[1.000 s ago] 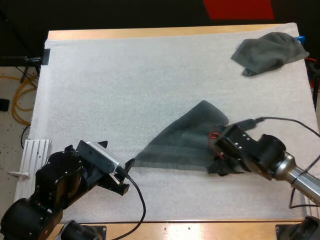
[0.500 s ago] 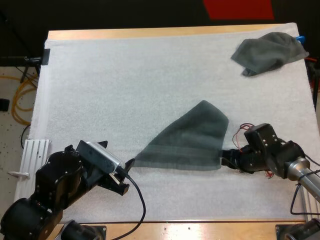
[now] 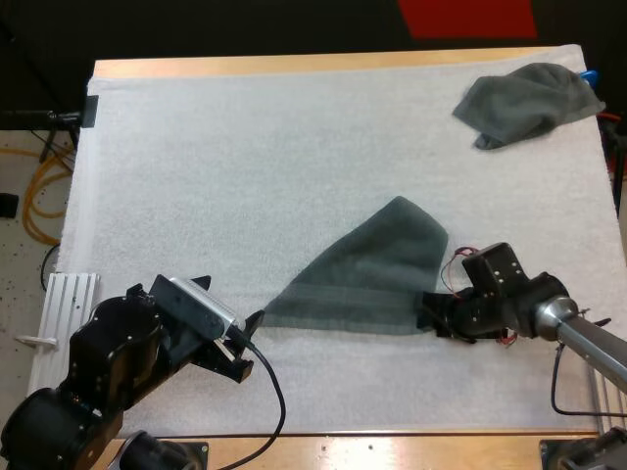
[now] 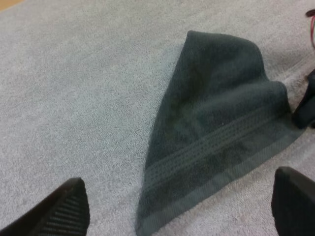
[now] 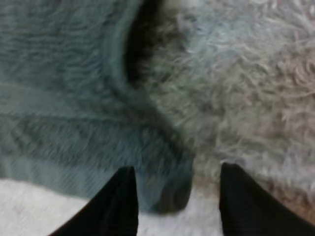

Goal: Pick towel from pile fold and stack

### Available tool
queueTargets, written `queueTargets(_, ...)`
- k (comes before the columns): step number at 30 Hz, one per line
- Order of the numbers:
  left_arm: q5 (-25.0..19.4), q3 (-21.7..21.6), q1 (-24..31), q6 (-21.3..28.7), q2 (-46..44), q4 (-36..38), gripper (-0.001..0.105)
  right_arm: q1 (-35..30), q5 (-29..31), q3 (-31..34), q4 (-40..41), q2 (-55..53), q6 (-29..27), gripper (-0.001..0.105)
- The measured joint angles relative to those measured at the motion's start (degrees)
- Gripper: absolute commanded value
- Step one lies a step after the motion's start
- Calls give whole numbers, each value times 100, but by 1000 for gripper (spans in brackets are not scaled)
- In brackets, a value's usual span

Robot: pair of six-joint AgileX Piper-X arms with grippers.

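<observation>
1. The flat towel is lying on the white mat, near the front edge of the worktop, about halfway along it. A crumpled towel is sitting at the far right corner.
2. The right end effector is sitting low at the flat towel's near right corner. Its fingers are standing apart. The corner is poking in between them but is not being squeezed.
3. The left end effector is waiting high above the table, short of the flat towel's left tip. Its fingers are wide apart and touching nothing.
4. I think the right fingers are reaching around only a little bit of cloth. If they close there, the corner could slip out when it goes up.
5. They are also sitting very low. They could pinch the soft mat too and pull it up.
6. If only one side gets pulled, the flat towel could bunch up and the fold would come out crooked.
</observation>
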Motion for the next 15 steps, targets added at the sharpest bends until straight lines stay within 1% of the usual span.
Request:
queueTargets(5, 0, 0, 0, 0, 0, 0, 73, -16, -409, 0, -467, 252, 261, 39)
queueTargets(8, 0, 0, 0, 0, 0, 0, 73, -21, -536, -24, -554, 356, 367, 39)
queueTargets(9, 0, 0, 0, 0, 0, 0, 73, -28, -568, -26, -575, 380, 367, 37)
queueTargets(11, 0, 0, 0, 0, 0, 0, 73, -29, -587, -33, -614, 413, 356, 26)
queueTargets(13, 0, 0, 0, 0, 0, 0, 73, -29, -551, -33, -615, 434, 276, 4)
queueTargets(14, 0, 0, 0, 0, 0, 0, 73, -29, -521, -33, -609, 445, 210, 0)
queueTargets(15, 0, 0, 0, 0, 0, 0, 73, -29, -491, -33, -601, 461, 167, 0)
